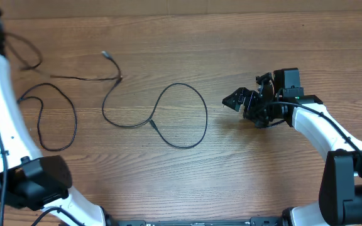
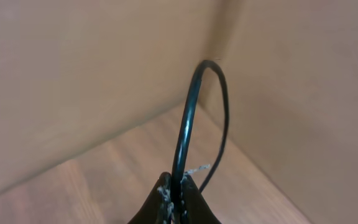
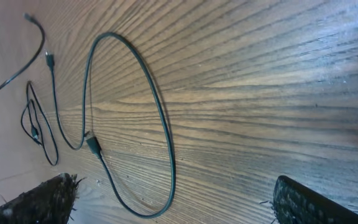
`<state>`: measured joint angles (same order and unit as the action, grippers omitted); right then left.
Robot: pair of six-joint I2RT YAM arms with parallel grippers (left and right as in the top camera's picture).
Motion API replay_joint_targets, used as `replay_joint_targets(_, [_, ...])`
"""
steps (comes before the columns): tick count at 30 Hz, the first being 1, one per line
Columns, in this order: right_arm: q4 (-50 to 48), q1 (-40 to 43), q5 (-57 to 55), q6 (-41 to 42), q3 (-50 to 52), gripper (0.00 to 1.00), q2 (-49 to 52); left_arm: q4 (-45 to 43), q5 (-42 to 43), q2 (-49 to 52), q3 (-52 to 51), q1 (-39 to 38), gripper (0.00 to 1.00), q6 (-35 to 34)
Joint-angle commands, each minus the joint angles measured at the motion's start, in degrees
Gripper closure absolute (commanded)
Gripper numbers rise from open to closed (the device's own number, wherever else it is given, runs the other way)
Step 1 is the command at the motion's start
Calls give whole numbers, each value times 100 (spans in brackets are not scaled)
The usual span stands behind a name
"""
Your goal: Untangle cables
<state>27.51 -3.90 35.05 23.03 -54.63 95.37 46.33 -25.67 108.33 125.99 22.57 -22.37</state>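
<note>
- Cables, thin black cords [image 1: 75, 122]: one loop [image 1: 205, 116] lay on the wooden table [image 1: 281, 37] ahead of the right fingers [image 1: 235, 99], spread wide.
- Left fingers [image 2: 194, 208] pinched a cord [image 2: 185, 124].

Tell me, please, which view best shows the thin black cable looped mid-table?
Overhead: the thin black looped cable lies fully visible. The right wrist view shows it slanted; the left wrist view only a pinched black cord.
</note>
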Motion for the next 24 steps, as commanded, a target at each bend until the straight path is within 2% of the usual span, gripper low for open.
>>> replay_joint_targets(1, [-72, -26, -50, -61, 37, 0, -107, 203, 527, -2, 39, 236, 95, -210])
replay_joint_targets(13, [-133, -26, -50, -61, 37, 0, -107, 1764, 625, 1180, -17, 393, 96, -208])
replay_joint_targets(18, [-133, -26, -50, -59, 37, 0, -107, 2282, 623, 1716, -17, 409, 82, -151])
replay_joint_targets(21, [-133, -26, -48, -59, 37, 0, -107, 2444, 697, 1897, -17, 409, 80, -109])
replay_joint_targets(24, [-133, -26, -48, -59, 37, 0, -107, 2446, 1193, 1980, -17, 409, 80, 142])
